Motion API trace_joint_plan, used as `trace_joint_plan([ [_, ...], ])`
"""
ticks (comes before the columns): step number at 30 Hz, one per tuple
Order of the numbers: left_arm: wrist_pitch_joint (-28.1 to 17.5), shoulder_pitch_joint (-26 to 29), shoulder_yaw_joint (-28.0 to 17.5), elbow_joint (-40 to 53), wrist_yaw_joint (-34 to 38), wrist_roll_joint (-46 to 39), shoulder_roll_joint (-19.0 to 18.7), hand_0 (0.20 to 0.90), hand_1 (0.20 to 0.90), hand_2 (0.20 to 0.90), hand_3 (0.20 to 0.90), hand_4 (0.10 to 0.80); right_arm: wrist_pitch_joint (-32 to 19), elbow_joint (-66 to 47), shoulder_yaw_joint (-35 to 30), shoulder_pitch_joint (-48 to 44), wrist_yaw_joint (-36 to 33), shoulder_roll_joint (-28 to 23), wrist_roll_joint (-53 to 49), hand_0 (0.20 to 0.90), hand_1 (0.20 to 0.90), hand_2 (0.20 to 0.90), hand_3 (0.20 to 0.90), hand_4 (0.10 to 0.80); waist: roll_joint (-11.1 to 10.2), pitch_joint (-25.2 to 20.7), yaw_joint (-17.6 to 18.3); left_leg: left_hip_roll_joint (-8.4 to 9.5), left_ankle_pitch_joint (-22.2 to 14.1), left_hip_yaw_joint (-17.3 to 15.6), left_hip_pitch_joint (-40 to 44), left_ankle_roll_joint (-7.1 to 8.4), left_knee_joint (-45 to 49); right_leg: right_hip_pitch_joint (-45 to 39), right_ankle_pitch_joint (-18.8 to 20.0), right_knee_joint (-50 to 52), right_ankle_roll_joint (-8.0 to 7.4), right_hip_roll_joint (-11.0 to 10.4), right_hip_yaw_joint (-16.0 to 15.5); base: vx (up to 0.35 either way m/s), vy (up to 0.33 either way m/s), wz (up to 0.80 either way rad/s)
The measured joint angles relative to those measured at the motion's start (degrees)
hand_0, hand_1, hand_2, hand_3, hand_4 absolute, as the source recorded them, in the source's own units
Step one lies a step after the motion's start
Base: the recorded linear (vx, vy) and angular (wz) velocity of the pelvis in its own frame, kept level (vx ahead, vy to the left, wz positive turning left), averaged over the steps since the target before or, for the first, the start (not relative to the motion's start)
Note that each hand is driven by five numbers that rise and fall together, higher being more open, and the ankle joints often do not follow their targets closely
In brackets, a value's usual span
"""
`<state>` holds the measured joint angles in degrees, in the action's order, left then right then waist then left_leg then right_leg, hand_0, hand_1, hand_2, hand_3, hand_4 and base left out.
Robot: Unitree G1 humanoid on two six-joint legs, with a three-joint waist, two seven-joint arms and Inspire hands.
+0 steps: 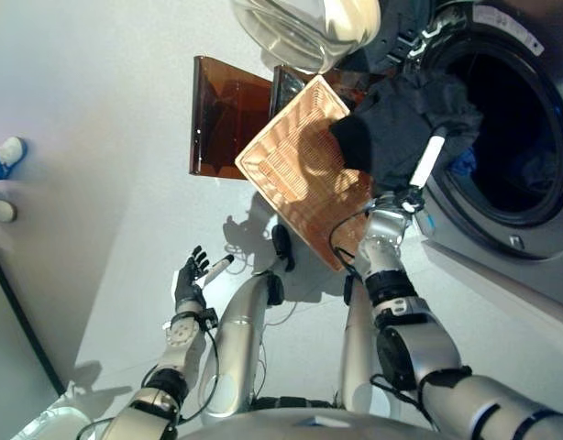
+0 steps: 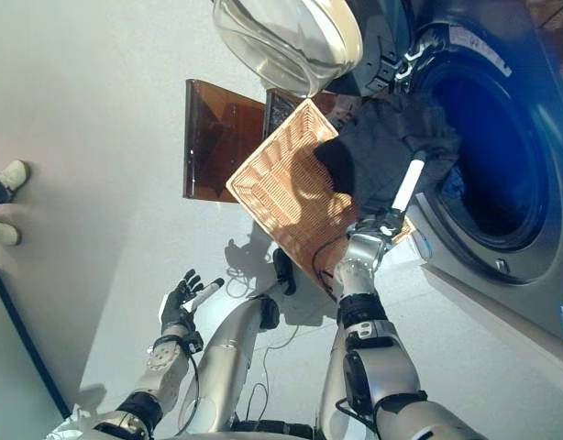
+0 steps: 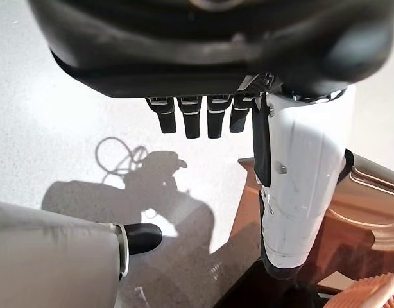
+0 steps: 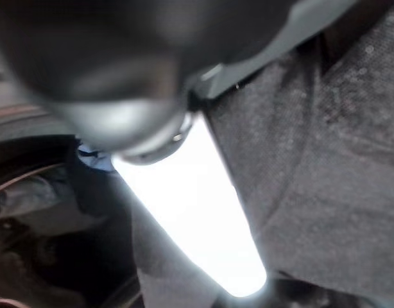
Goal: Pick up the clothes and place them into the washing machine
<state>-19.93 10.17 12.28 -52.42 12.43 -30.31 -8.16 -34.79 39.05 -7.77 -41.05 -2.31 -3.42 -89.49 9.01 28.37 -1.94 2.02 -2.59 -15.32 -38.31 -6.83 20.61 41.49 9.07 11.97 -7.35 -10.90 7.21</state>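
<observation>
The shallow wicker basket (image 1: 291, 156) sits level beside the washing machine's open drum (image 1: 515, 137). A dark grey garment (image 1: 405, 119) hangs from my right hand between the basket and the drum. My right hand (image 1: 401, 197) is at the basket's edge next to the machine, and its white-covered thumb (image 1: 426, 160) lies straight along the dark garment, which also shows in the right wrist view (image 4: 325, 160). Blue and dark clothes (image 1: 463, 163) lie inside the drum. My left hand (image 1: 192, 275) hangs low over the floor, open and empty, away from the basket.
The machine's round glass door (image 1: 300, 27) stands open above the basket. The low dark brown box (image 1: 222, 115) is behind the basket, on its far side from the machine. A person's shoes (image 1: 2, 160) are at the far left on the pale floor.
</observation>
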Motion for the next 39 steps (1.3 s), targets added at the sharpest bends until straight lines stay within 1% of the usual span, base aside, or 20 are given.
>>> trace_joint_plan([
  [2, -0.03, -0.02, 0.01, -0.03, -0.01, -0.01, 0.47, 0.9, 0.9, 0.9, 0.9, 0.8, -0.76, 1.1, -2.38, -0.75, -0.09, -0.43, -0.64, 0.2, 0.2, 0.2, 0.2, 0.3, 0.71, -0.47, -0.53, 0.01, -0.01, 0.02, -0.1, 0.0, 0.09, 0.1, -0.01, 0.09, -0.01, -0.14, -0.01, 0.0, 0.0, 0.0],
  [5, -0.04, -0.28, 0.02, -0.36, -0.01, 0.05, 0.67, 0.9, 0.9, 0.9, 0.9, 0.8, -1.71, 3.09, -4.79, -2.06, -0.43, -1.3, -1.29, 0.2, 0.2, 0.2, 0.2, 0.3, 1.21, -0.8, -0.59, 0.17, -0.03, 0.0, -0.15, -0.03, 0.11, 0.18, -0.01, 0.13, -0.01, -0.37, 0.03, 0.0, 0.0, 0.0],
  [6, -0.05, -0.29, 0.02, -0.8, -0.01, 0.06, 0.75, 0.9, 0.9, 0.9, 0.9, 0.8, -2.04, 3.51, -5.88, -2.56, -0.82, -1.34, -1.91, 0.2, 0.2, 0.2, 0.2, 0.3, 1.57, -1.04, -0.61, 0.52, -0.03, 0.05, -0.36, -0.04, 0.15, 0.34, -0.01, 0.17, -0.01, -0.47, 0.03, 0.002, 0.002, 0.03],
  [9, -0.05, -0.55, 0.02, -1.19, -0.01, 0.06, 0.85, 0.9, 0.9, 0.9, 0.9, 0.8, -3.03, 3.57, -6.86, -3.25, -1.47, -3.28, -2.14, 0.2, 0.2, 0.2, 0.2, 0.3, 2.45, -1.65, -0.56, 0.72, -0.04, 0.16, -1.23, -0.07, 0.14, 1.29, 0.08, 0.26, -0.15, -0.84, 0.06, -0.002, 0.0, 0.02],
  [10, -0.06, -0.68, -0.05, -1.22, 0.0, 0.05, 0.83, 0.9, 0.9, 0.9, 0.9, 0.8, -3.03, 4.45, -7.31, -3.62, -1.62, -3.76, -2.22, 0.2, 0.2, 0.2, 0.2, 0.3, 2.51, -1.68, -0.62, 0.83, -0.03, 0.01, -1.28, -0.07, 0.14, 1.37, 0.31, 0.24, -0.52, -1.0, 0.15, 0.0, 0.0, 0.0],
  [19, -0.15, -1.04, -0.05, -1.26, -0.08, 0.05, 0.86, 0.9, 0.9, 0.9, 0.9, 0.8, -3.94, 7.42, -11.4, -4.13, -3.01, -5.89, -3.2, 0.2, 0.2, 0.2, 0.2, 0.3, 2.74, -1.84, -0.56, 0.98, -0.04, -0.02, -1.26, -0.08, 0.33, 1.26, 0.32, 0.24, -0.52, -1.16, 0.16, 0.0, 0.0, 0.0],
  [21, -0.17, -1.23, -0.05, -1.29, -0.38, 0.05, 0.85, 0.9, 0.9, 0.9, 0.9, 0.8, -3.97, 8.87, -12.9, -4.41, -4.04, -7.47, -3.23, 0.2, 0.2, 0.2, 0.2, 0.3, 3.05, -2.05, -0.63, 1.03, -0.08, -0.02, -1.28, -0.14, 0.31, 1.26, 0.31, 0.22, -0.52, -1.28, 0.16, 0.0, 0.0, 0.0],
  [25, -0.23, -1.92, -0.07, -1.29, -0.99, 0.06, 0.82, 0.9, 0.9, 0.9, 0.9, 0.8, -3.99, 9.19, -13.71, -4.86, -4.32, -9.64, -3.24, 0.2, 0.2, 0.2, 0.2, 0.3, 3.51, -2.37, -0.64, 1.13, -0.1, -0.09, -1.32, -0.17, 0.17, 1.27, 0.36, -0.14, -0.6, -1.4, 0.2, 0.0, 0.0, 0.0],
  [34, -0.38, -2.1, -0.01, -1.25, -1.2, 0.11, 0.84, 0.9, 0.9, 0.9, 0.9, 0.8, -4.18, 9.39, -15.53, -9.79, -5.73, -15.65, -3.27, 0.2, 0.2, 0.2, 0.2, 0.3, 5.23, -3.59, -1.31, 1.42, -0.07, -0.05, -1.39, -0.19, -0.75, 1.83, 0.35, -0.1, -0.62, -1.46, 0.19, 0.0, 0.0, 0.0],
  [39, -0.42, -2.1, 0.0, -1.26, -1.22, 0.23, 0.83, 0.9, 0.9, 0.9, 0.9, 0.8, -4.43, 10.76, -16.65, -12.2, -6.85, -19.15, -3.27, 0.2, 0.2, 0.2, 0.2, 0.3, 5.51, -3.79, -1.87, 1.64, -0.05, 0.11, -1.48, -0.21, -0.87, 2.01, 0.09, 0.11, -1.29, -1.44, 0.16, 0.0, 0.0, 0.0],
])
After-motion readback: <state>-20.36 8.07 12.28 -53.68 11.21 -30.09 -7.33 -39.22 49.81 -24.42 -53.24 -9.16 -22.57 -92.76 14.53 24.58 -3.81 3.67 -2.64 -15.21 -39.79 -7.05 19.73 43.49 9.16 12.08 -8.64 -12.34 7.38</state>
